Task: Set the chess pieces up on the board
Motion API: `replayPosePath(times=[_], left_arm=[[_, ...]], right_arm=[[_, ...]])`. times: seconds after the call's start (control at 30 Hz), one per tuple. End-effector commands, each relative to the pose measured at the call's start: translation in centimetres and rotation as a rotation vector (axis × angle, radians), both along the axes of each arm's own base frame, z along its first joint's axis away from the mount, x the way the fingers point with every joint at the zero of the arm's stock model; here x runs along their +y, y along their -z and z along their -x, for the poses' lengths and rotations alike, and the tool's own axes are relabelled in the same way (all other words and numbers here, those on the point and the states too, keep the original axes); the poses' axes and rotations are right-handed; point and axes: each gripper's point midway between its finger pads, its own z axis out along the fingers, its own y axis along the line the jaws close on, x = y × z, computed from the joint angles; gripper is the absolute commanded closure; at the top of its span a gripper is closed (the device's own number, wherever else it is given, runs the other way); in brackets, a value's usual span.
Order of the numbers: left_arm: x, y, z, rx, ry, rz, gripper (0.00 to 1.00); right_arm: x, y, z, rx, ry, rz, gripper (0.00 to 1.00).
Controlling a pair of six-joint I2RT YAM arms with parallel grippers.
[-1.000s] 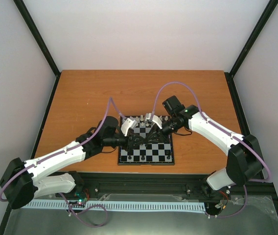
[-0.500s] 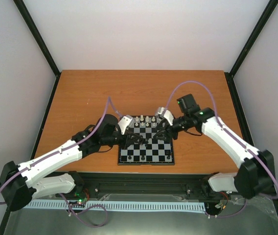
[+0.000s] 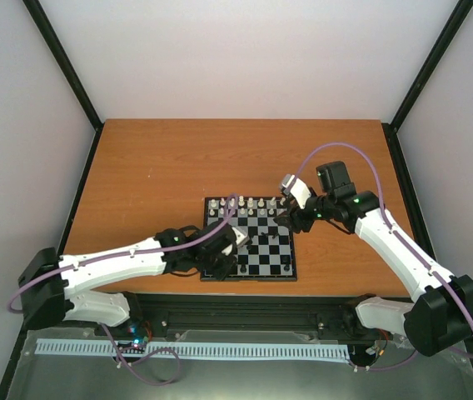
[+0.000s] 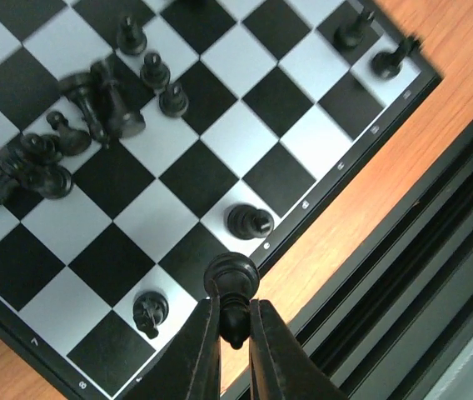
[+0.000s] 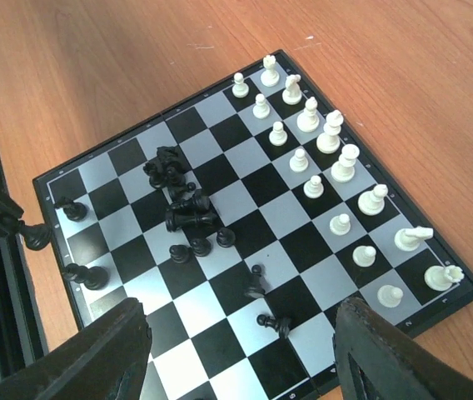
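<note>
Left tool (image 4: 233, 327) drawn back nearward, pinching black piece (image 4: 231, 275), type unclear

Top external: high above the table's (image 3: 153, 167) near side, facing down, far off. Left wrist: close, steep, over the board's (image 3: 271, 265) near edge. Right wrist: farther back, oblique, whole board. All views share the board.

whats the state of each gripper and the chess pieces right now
left gripper, shut on a black piece
right gripper, open and empty
white pieces, upright in two rows along one board edge
black pile, tumbled mid-board
placed black pieces, upright along the opposite edge
</note>
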Motion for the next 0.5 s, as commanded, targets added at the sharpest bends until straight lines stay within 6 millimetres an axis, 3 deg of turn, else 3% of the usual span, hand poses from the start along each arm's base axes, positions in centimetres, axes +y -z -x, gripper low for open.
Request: replayPosePath(times=[0.0,0.47], left_arm=[[-0.3,0.1,0.3,-0.022,0.030,-0.081,0.88],[-1.0,3.3,0.4,0.031,0.061,-0.189,0.87]], right_arm=[[-0.4,-0.1,-0.7,-0.030,0.025,0.007,0.39],[-0.2,0.5,-0.4,-0.009,-0.001,0.010,0.39]])
